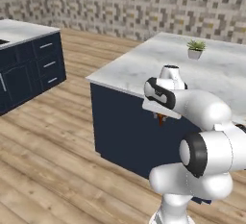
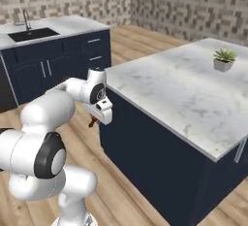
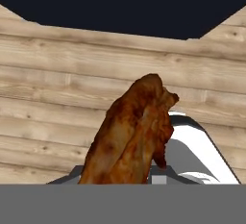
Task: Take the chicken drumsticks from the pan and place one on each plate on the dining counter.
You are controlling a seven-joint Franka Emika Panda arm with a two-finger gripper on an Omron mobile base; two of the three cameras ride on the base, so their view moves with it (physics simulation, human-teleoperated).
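The arm is folded low in front of a marble-topped island (image 2: 179,94), its hand held beside the island's dark navy side panel (image 1: 120,127), below the level of the countertop edge. In the hand view a chicken drumstick (image 3: 132,139) rises large and close from between the gripper's fingers, orange-brown and glossy, its narrow bony end uppermost in that view and leaning slightly to the right; behind it lie pale wooden floor planks (image 3: 57,74) and a dark navy cabinet face across the top. The gripper (image 2: 93,120) is pinching this drumstick, the jaws pressed in on its lower part (the fingertips themselves are hidden behind the meat). From the left base view the drumstick shows as a small orange-brown tip poking out just under the white hand; from the right base view it appears as a small brown piece hanging under the hand, over the wood floor and just beside the island's corner. On the island's marble top, well apart from the hand, stands a small potted plant (image 2: 224,59) in a grey pot. Across the floor, a second run of navy cabinets carries a marble counter (image 2: 72,26) with an inset black sink (image 2: 33,34) and a faucet (image 2: 26,20).
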